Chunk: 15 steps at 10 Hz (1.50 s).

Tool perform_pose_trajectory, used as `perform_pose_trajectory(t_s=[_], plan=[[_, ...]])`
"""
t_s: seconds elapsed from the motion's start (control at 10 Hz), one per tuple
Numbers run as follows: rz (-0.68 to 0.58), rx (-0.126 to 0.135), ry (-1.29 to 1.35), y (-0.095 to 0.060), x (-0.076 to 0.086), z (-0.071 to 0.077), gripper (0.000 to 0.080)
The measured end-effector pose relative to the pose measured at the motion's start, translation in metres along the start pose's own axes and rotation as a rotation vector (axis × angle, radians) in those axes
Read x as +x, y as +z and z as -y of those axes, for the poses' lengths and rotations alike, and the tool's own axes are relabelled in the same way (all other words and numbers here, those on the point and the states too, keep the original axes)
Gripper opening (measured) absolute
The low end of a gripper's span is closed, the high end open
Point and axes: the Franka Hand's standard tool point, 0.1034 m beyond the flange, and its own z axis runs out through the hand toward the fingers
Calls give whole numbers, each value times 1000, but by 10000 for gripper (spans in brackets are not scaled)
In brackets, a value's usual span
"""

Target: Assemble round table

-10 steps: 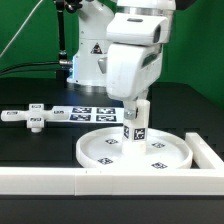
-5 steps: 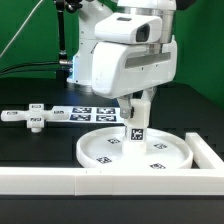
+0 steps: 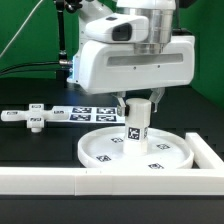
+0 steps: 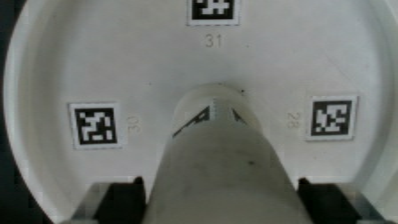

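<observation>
The large rimmed round disc [image 3: 95, 152] lies flat on the black table. The short cylindrical post [image 3: 135, 127] stands upright on the disc's middle. My gripper [image 3: 137, 108] comes straight down over the post and is shut on its upper part. In the wrist view the post [image 4: 222, 160] runs down to the disc [image 4: 107, 70], with my gripper [image 4: 222, 202] around it and a black finger pad [image 4: 121, 202] close against each side. The flat cross-shaped foot piece [image 3: 34, 118] lies apart at the exterior view's left.
The marker board [image 3: 88, 115] lies behind the disc. A long white border wall [image 3: 60, 184] runs along the front and turns back along the exterior view's right [image 3: 208, 150]. The arm's base [image 3: 85, 55] stands behind.
My hand has turned about its vertical axis above the post, so its broad face now looks at the exterior camera. The post stays upright on the disc's middle.
</observation>
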Motion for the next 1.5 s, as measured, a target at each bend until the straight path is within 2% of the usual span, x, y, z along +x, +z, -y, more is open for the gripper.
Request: perform_pose_trajectory(t_s=[0.3,0.6,1.1,1.5], plan=[[-5,5,149,0,0,0,409],[-3,24,365,0,0,0,409],[23,96,951,1,0,1,409],[36,109,1160,0,1,3,409]])
